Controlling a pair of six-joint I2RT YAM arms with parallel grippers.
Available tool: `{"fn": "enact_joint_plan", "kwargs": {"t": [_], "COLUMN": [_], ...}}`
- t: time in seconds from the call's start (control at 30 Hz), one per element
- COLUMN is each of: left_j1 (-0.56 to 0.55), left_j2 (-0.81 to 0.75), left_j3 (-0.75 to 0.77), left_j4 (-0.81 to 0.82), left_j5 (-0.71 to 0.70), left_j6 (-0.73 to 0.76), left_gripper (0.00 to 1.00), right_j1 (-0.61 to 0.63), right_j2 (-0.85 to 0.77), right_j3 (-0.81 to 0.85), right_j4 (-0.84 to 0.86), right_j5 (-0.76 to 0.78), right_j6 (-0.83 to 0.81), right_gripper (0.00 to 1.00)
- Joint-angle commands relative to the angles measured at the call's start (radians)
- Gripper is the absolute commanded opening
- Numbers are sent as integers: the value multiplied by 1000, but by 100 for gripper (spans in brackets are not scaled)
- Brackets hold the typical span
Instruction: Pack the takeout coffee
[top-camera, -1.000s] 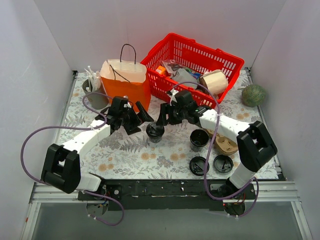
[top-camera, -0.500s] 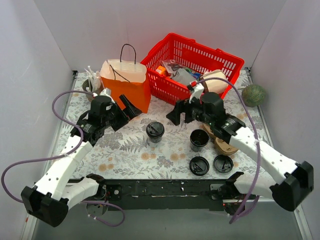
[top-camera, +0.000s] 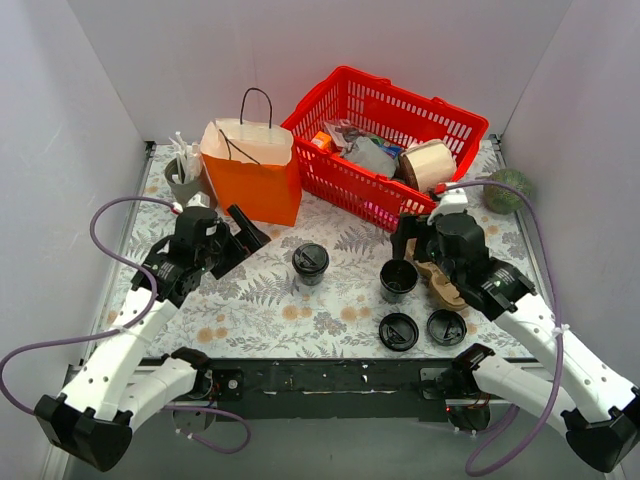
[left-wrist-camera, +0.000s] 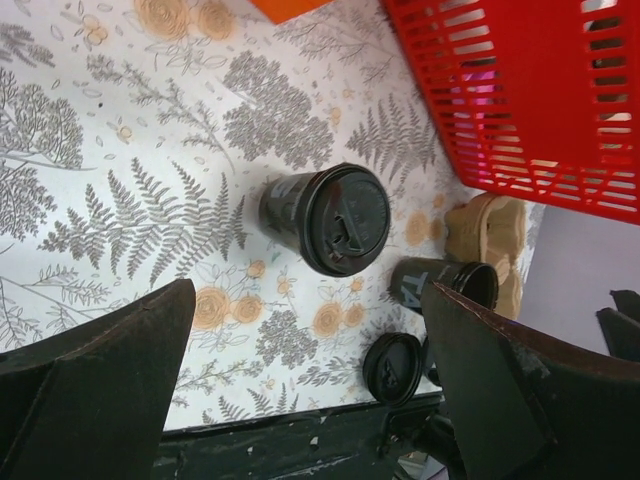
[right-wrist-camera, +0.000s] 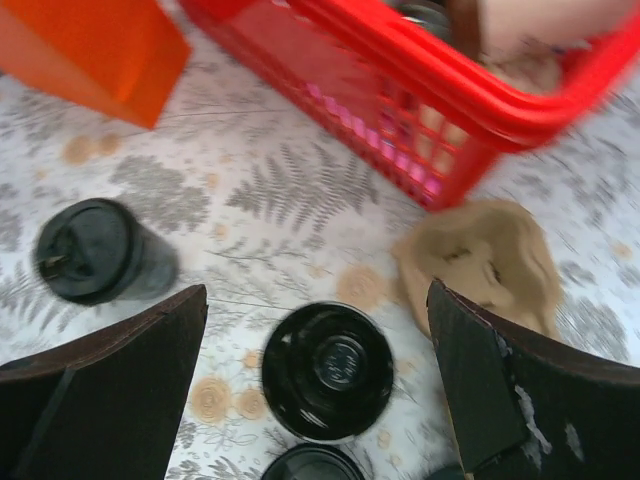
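The left gripper (left-wrist-camera: 308, 290) and right gripper (right-wrist-camera: 318, 288) are drawn back, both spread wide and empty, and the lidded cup (top-camera: 310, 262) is left standing unpacked between them.

Lidded takeout coffee (top-camera: 310, 262) upright on the fern-print table (top-camera: 260, 300) (centre of view). Left of it, the left gripper (top-camera: 245, 238), jaws spread; right of it, an open black cup (top-camera: 398, 279) and the right gripper (top-camera: 405, 240); behind it, an orange bag (top-camera: 252, 180) and red basket (top-camera: 350, 180).
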Motion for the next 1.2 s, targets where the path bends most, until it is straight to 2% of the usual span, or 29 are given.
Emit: {"fn": "enact_joint_plan", "kwargs": {"t": [0.0,0.2,0.4,0.5,0.7,0.73,0.83,1.17], "left_j1": [0,1,0,1,1,0,1,0], "left_j2": [25,49,59,63,77,79,88,92], "left_j3": [-41,-66,-81,-92,-100,-100,-103,-114], "left_j4": [11,42,54,62,79,79,82,90], "left_j5": [15,21,56,59,74,76,79,81], "left_j6": [6,31,54,64,84,84,92,87], "left_gripper": [98,98,98,98,98,98,98,98], "right_j1": [-87,-269,-409,-433,-453,-452,-455,-464], "right_j2": [-59,-76,17,42,79,85,115,181], "right_j3": [-5,-79,-106,-117,-149,-154,-162,-183], "right_j4": [-191,-222,-243,-245,-254,-245,-234,-182], "right_j5": [187,69,-106,-172,-206,-217,-235,-243], "right_j6": [132,100,68,36,8,6,2,-20], "right_gripper": [98,96,83,77,65,59,54,42]}}
